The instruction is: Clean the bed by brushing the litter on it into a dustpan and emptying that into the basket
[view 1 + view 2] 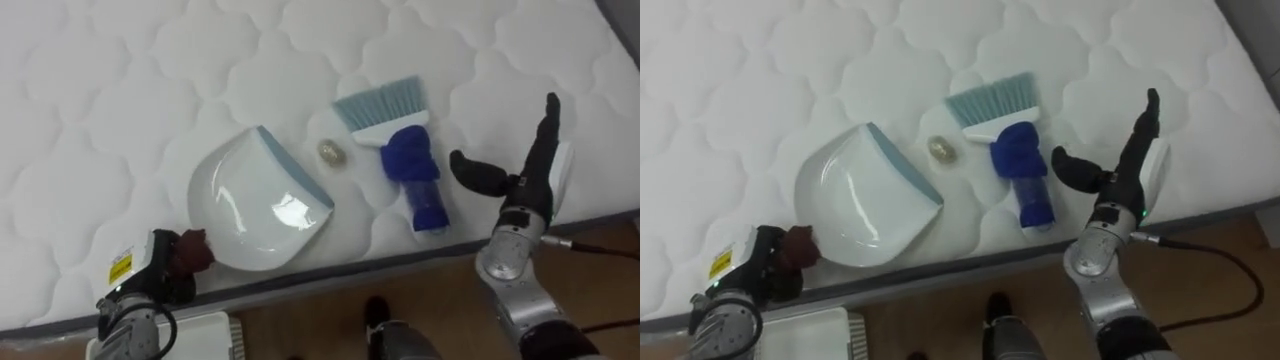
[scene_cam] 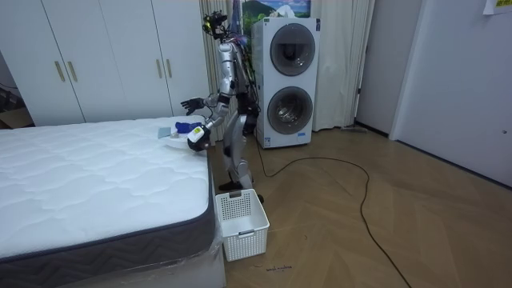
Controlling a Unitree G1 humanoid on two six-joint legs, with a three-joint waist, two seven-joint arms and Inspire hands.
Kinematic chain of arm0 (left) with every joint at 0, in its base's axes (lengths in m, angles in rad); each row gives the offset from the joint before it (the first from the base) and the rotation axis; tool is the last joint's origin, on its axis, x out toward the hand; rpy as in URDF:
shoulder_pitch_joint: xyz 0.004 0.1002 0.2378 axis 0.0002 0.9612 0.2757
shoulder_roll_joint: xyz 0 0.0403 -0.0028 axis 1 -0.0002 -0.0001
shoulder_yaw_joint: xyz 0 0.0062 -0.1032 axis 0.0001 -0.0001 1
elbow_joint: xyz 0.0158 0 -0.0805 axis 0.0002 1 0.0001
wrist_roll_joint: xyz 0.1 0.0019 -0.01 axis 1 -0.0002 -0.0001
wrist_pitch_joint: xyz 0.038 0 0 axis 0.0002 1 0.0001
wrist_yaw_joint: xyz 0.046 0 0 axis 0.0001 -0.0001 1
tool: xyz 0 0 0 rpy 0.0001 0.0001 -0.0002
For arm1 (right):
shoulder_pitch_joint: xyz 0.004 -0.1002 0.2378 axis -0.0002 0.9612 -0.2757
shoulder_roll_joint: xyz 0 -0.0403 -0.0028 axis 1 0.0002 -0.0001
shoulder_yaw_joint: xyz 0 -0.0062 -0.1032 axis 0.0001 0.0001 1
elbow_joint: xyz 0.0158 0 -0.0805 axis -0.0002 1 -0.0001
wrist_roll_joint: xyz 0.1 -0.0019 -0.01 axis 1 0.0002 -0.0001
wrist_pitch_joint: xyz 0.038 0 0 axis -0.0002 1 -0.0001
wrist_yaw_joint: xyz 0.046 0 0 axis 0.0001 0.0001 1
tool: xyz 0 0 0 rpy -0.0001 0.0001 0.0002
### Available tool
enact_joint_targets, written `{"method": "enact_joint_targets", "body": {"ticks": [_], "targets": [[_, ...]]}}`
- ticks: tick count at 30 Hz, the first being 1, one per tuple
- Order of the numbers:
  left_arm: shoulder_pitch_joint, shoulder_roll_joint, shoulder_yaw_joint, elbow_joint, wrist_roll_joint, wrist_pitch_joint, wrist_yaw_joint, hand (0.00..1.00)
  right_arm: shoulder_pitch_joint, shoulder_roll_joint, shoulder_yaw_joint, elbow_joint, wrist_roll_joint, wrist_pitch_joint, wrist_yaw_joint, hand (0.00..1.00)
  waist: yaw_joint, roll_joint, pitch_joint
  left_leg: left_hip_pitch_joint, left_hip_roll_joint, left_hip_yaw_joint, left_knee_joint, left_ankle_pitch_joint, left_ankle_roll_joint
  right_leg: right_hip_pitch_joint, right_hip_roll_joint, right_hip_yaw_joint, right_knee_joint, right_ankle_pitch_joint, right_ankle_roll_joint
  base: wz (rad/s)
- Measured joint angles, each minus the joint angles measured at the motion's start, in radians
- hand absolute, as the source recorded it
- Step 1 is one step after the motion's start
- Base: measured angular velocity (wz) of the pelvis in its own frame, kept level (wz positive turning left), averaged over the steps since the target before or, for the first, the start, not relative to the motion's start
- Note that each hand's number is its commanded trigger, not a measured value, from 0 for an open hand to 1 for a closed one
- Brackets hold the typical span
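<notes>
— Three things lie on the bed [image 1: 120,90], is that right? Take me across from the left.

— Yes, all near its front edge. First comes the left hand [image 1: 180,255], at the lower-left rim of a white dustpan [image 1: 250,210]. It touches the pan, or seems to. I cannot tell whether it has hold of it.

— Any writing there?

— A yellow label [image 1: 120,267] on that wrist, but its print is too small to read.

— And the pan?

— It lies flat, its grey-blue lip turned toward the upper right. Just beyond the lip is a small pale lump [image 1: 332,153], apart from the pan and the brush.

— The brush next?

— The brush [image 1: 405,150] lies near the lump, with its light-blue bristles pointing up the bed and its dark-blue handle pointing toward the edge.

— The other hand?

— The right hand [image 1: 530,175] is spread wide over the bed's edge, just beside the handle. Its fingers are straight, its thumb reaches toward the brush, and it holds nothing.

— Where does the robot stand?

— It stands at the bed's side by a corner. A white basket [image 2: 240,220] sits on the floor nearby, and stacked washing machines [image 2: 288,80] are behind.
</notes>
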Motion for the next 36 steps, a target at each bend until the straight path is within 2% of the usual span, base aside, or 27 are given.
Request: {"method": "enact_joint_targets", "body": {"ticks": [3,5,6,7,9,14,17,19,24,36], "targets": [[-0.007,0.000,-0.004,-0.003,-0.010,0.000,-0.024,1.00,0.000,-0.001,0.011,0.005,0.011,0.000,0.017,0.00,0.014,0.001,0.0042,-0.002,-0.001,0.000,0.000,0.000,0.000,0.000,-0.009,-0.012,0.002,0.000,0.000,0.06],[-0.014,0.000,-0.013,-0.010,-0.023,0.002,-0.039,1.00,0.000,-0.007,0.012,0.007,0.024,0.000,0.028,0.00,0.022,0.003,0.0127,-0.004,-0.001,0.000,0.000,0.001,0.002,0.000,-0.012,-0.016,0.001,-0.001,0.001,0.06],[-0.017,0.000,-0.018,-0.013,-0.033,0.003,-0.044,1.00,-0.001,-0.013,0.020,0.008,0.038,0.000,0.030,0.00,0.027,0.003,0.0203,-0.005,-0.001,0.000,0.000,0.000,0.003,0.000,-0.012,-0.016,0.001,-0.003,0.003,0.06],[-0.019,0.000,-0.019,-0.014,-0.041,0.003,-0.054,1.00,-0.002,-0.017,0.025,0.009,0.050,0.000,0.037,0.00,0.030,0.004,0.0239,-0.009,-0.001,-0.001,0.000,0.000,0.003,-0.004,-0.012,-0.017,0.001,-0.004,0.004,0.05],[-0.023,0.000,-0.018,-0.014,-0.041,0.003,-0.063,1.00,-0.010,-0.022,0.027,0.028,0.076,0.000,0.062,0.00,0.032,0.008,0.0261,-0.017,0.001,0.000,0.002,0.000,0.004,-0.007,-0.012,-0.020,-0.001,-0.005,0.005,0.08],[-0.048,0.001,-0.019,-0.012,-0.041,-0.014,-0.075,1.00,-0.062,-0.038,0.031,0.087,0.128,0.002,0.096,0.00,0.056,0.007,0.0269,-0.052,0.005,0.005,0.032,0.000,0.005,-0.043,-0.016,-0.025,0.024,-0.009,0.002,0.04],[-0.065,0.001,-0.022,-0.011,-0.040,-0.015,-0.102,1.00,-0.089,-0.038,0.037,0.137,0.169,0.002,0.128,0.00,0.067,0.006,0.0279,-0.063,0.008,0.008,0.068,0.000,0.005,-0.046,-0.029,-0.040,0.056,-0.030,-0.001,0.18],[-0.075,0.001,-0.022,-0.011,-0.041,-0.014,-0.109,1.00,-0.092,-0.038,0.037,0.140,0.198,0.002,0.165,0.00,0.074,0.000,0.0318,-0.066,0.011,0.008,0.076,0.000,0.005,-0.046,-0.034,-0.045,0.067,-0.037,-0.005,0.15],[-0.077,0.001,-0.022,-0.011,-0.041,-0.006,-0.123,1.00,-0.092,-0.038,0.040,0.143,0.251,0.009,0.225,0.00,0.074,-0.001,0.0338,-0.078,0.017,0.005,0.086,-0.012,0.004,-0.055,-0.042,-0.059,0.088,-0.052,-0.011,0.14],[-0.077,0.001,-0.022,-0.011,-0.040,0.000,-0.146,1.00,-0.092,-0.037,0.050,0.143,0.281,0.015,0.289,0.00,0.080,0.001,0.0342,-0.095,0.018,0.003,0.104,-0.015,0.003,-0.065,-0.042,-0.062,0.099,-0.045,-0.013,0.00]]}}
